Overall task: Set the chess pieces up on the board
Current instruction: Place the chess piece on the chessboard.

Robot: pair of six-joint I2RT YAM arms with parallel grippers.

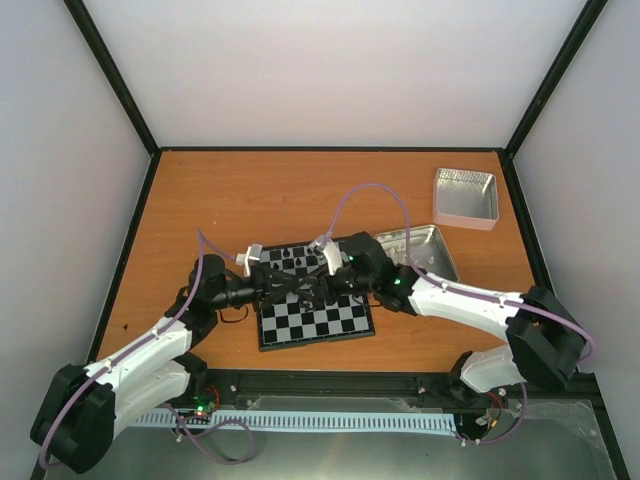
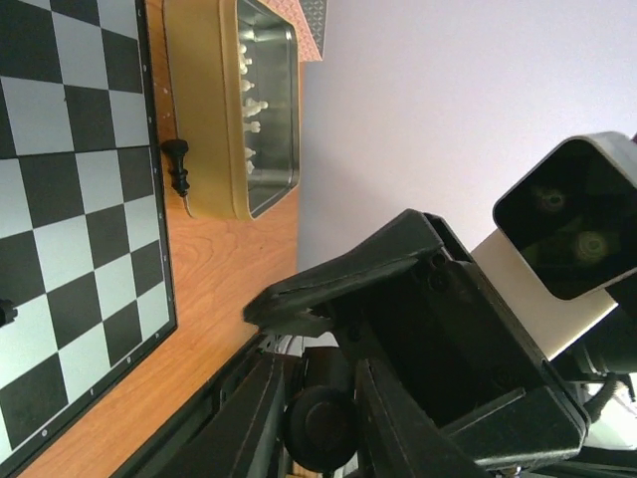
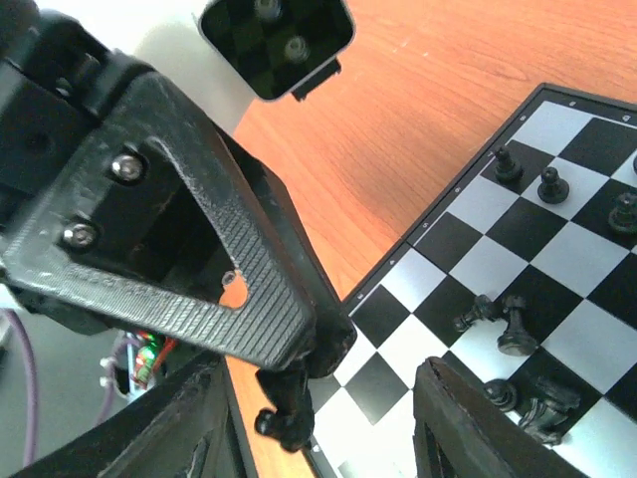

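Chess pieces [image 3: 516, 324]: tiny glossy black turned figures with round bases. Several are seen on the far squares of the board, some upright and some tipped on their sides. One stray piece [image 2: 177, 164] lies off the board on the tabletop, just beside the tin.
Left pincer [image 2: 323, 383]: judged to be clamped on one held piece [image 3: 284, 410], which hangs at the ribbed black fingertips above the board.
Board [image 2: 60, 119]: flat and thin, with smooth black and pale-grey checks inside a narrow black border. It is laid near the middle of the tabletop.
Right pincer [image 3: 320, 393]: its fingers are spread wide, one to either side of the held piece, and nothing is gripped.
Tin [image 2: 214, 110]: shiny metal, rectangular and shallow, to the right of the board. Cream pieces [image 2: 254, 105] are kept in it.
Tabletop [image 2: 229, 279]: smooth orange wood-grain laminate.
Risk, handover: a transfer seems intended. The held piece could be dropped if one pincer is released before the other is closed, since so small and slick a shape is easily twisted out.
Risk, crowding: both pincers are packed close over the board, so upright pieces could be knocked flat or fingers struck together.
Risk, tipped pieces: rounded bodies could be rolled off their squares when nudged.
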